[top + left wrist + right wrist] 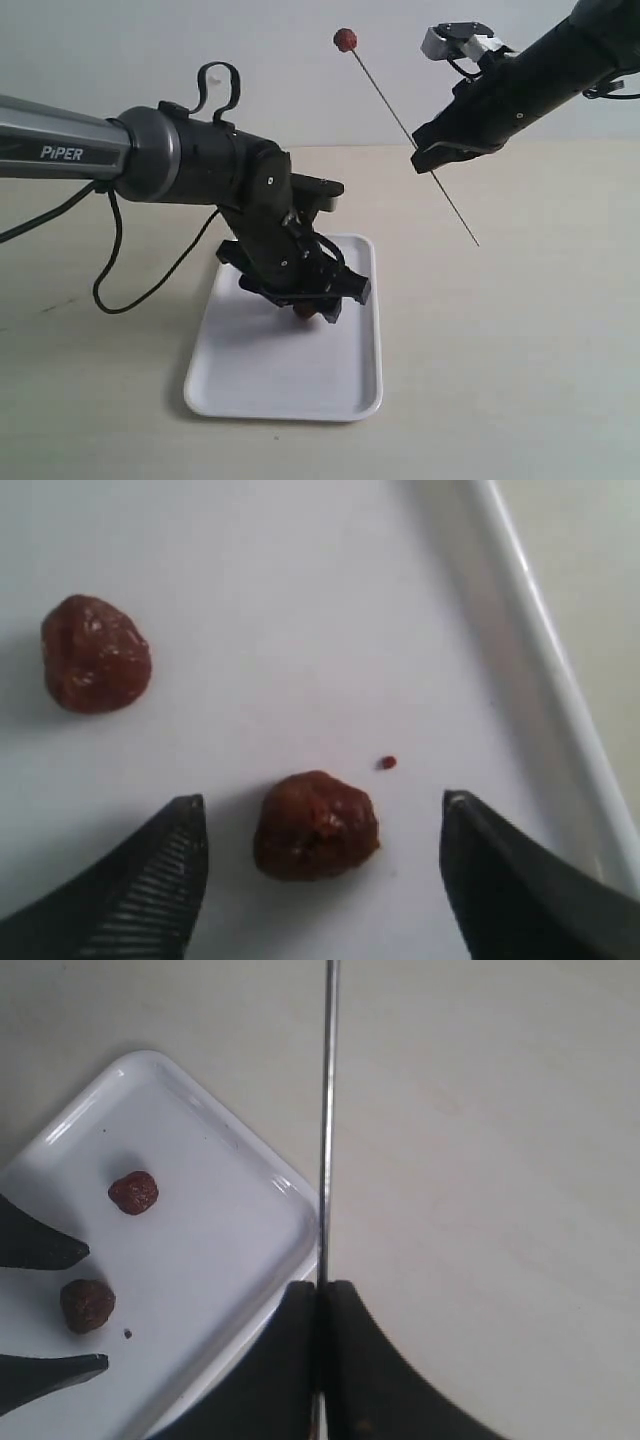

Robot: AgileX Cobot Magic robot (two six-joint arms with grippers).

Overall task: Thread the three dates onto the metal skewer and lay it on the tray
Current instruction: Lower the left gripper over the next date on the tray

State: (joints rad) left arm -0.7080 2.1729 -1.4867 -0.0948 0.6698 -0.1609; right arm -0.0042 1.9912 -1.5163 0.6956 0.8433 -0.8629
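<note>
The white tray [285,385] lies on the table under my left arm. Two dates rest on it: one [315,825] sits between the open fingers of my left gripper [322,808], untouched, and the other [95,653] lies apart from it. My left gripper [318,303] hangs low over the tray. My right gripper [432,158] is raised to the right and shut on the metal skewer [400,115], which slants in the air. A third date [345,40] sits at the skewer's upper end. In the right wrist view the skewer [327,1110] runs out from the shut jaws past the tray's corner.
A tiny dark speck [387,763] lies on the tray beside the nearer date. The tray's raised rim [545,660] runs close to one left finger. Black cables [110,250] trail from the left arm over the beige table [530,360].
</note>
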